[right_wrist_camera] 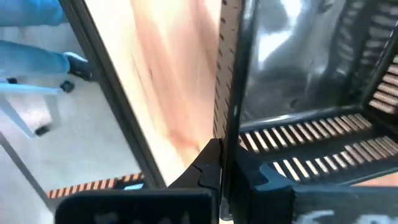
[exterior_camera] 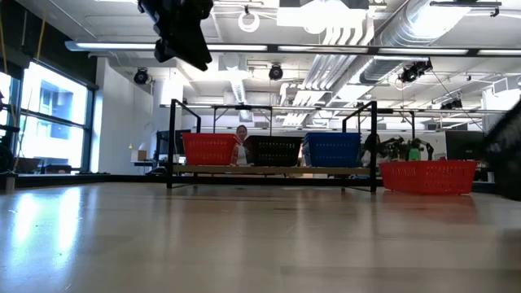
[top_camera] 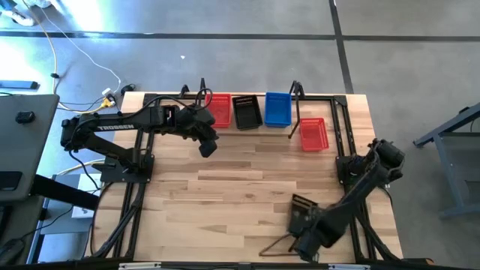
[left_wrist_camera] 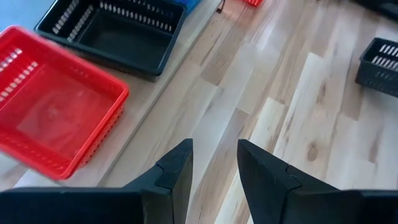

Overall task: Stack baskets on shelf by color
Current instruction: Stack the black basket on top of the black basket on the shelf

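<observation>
Baskets are sitting on your shelf (top_camera: 259, 125) at the table's far edge, side by side in a row: a red basket (top_camera: 219, 109), a black basket (top_camera: 247, 112) and a blue basket (top_camera: 277, 109). Each is lying with its long axis running from the near side toward the far side of the table, across the plank, open side up. A second red basket (top_camera: 313, 134) is resting on the tabletop (top_camera: 240, 187) just beside the shelf's right end, angled slightly, long axis the same way. Your left gripper (top_camera: 206, 145) is hovering raised above the tabletop near the red basket on the shelf, its fingers (left_wrist_camera: 176, 174) spread apart and holding nothing. Your right gripper (right_wrist_camera: 225, 163) is working at the table's near edge, its fingers pressed together, pinching the wall of another black basket (top_camera: 302, 212). A person (exterior_camera: 241, 141) is showing behind the shelf in the low view.
</observation>
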